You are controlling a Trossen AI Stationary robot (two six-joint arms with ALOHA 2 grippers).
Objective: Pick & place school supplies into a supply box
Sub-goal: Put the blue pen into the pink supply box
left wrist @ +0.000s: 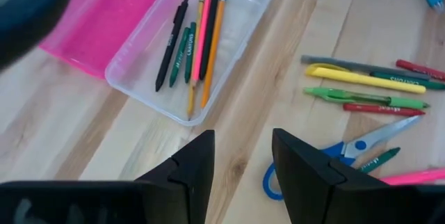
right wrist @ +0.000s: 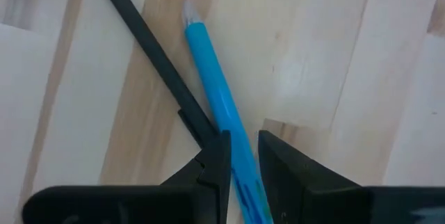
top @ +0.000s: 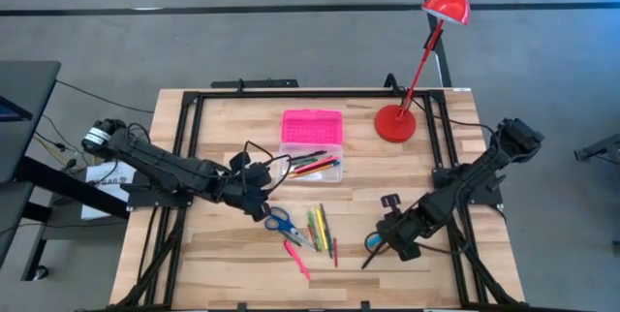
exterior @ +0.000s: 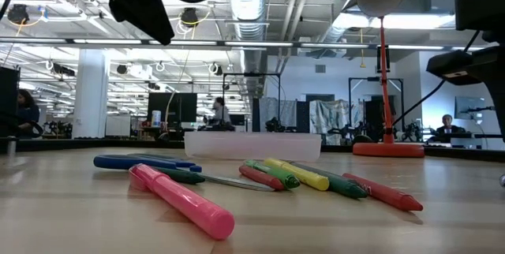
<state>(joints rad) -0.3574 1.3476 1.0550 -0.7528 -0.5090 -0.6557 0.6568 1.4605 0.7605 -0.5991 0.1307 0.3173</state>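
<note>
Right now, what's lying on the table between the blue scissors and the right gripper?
In the high view, a loose cluster of crayons and markers lies between the scissors and the right gripper, then a stretch of bare wood.

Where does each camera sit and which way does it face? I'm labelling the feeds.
High view: above the table, looking straight down; both arms, left hand, right hand, box.
Low view: at tabletop height, facing the room; pink marker nearest, an arm's dark part at top.
Left wrist view: behind the left hand's open fingers, toward the box and scissors.
Right wrist view: behind the right hand's fingers, closed on a blue pen.
Shared: high and left wrist views both show the box.
</note>
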